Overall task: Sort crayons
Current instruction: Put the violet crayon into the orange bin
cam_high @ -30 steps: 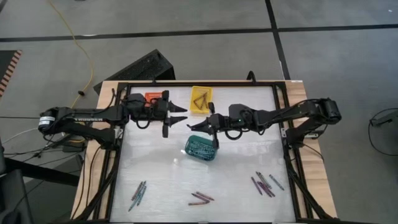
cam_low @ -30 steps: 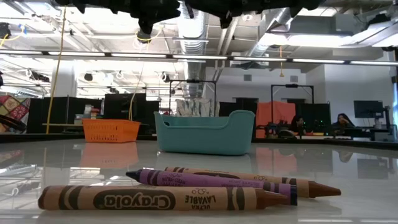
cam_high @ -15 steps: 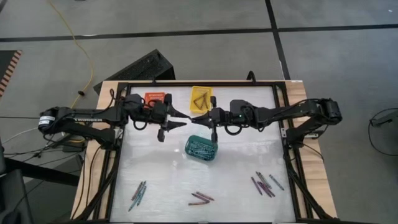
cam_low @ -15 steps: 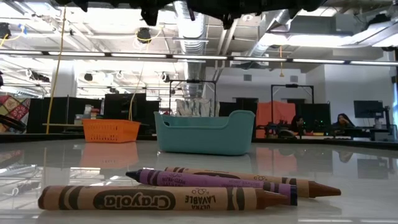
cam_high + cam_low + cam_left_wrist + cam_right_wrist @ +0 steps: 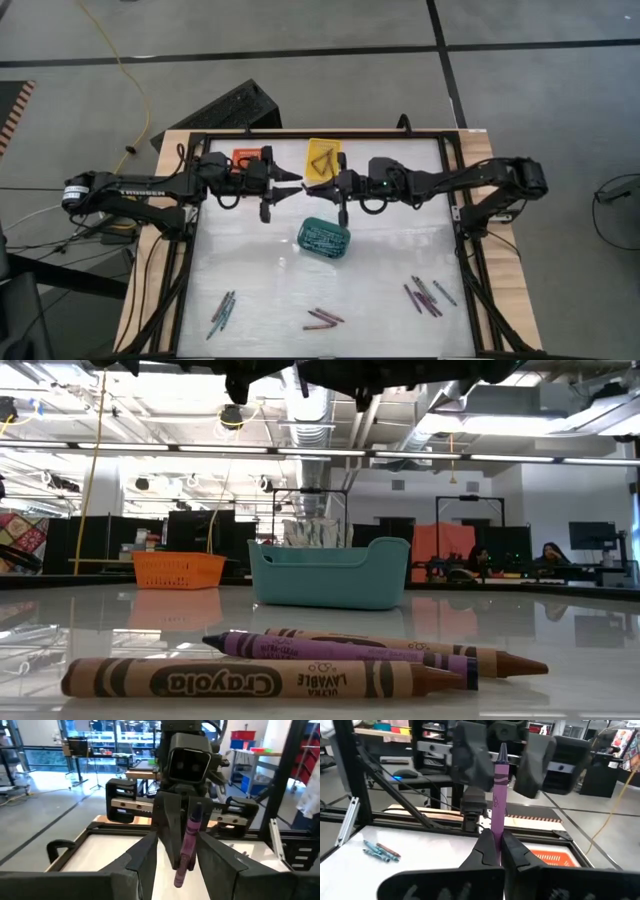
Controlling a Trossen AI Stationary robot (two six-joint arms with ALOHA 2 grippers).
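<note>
The right gripper (image 5: 318, 187) clenches a purple crayon (image 5: 498, 795) above the table (image 5: 400, 250). The left gripper (image 5: 293, 189) faces it, released, its fingers (image 5: 470, 762) flanking the crayon's tip.

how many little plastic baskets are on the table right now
3: the orange plastic basket at the far edge, the yellow plastic basket beside it, and the teal plastic basket mid-table. None seems hidden.

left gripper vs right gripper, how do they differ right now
The right gripper is shut on a purple crayon, pinching its lower end; the left gripper is open with nothing clamped, its fingers either side of that crayon. In the high view the left gripper reaches in from the left, the right gripper from the right. Both hang above the table, tips facing.
</note>
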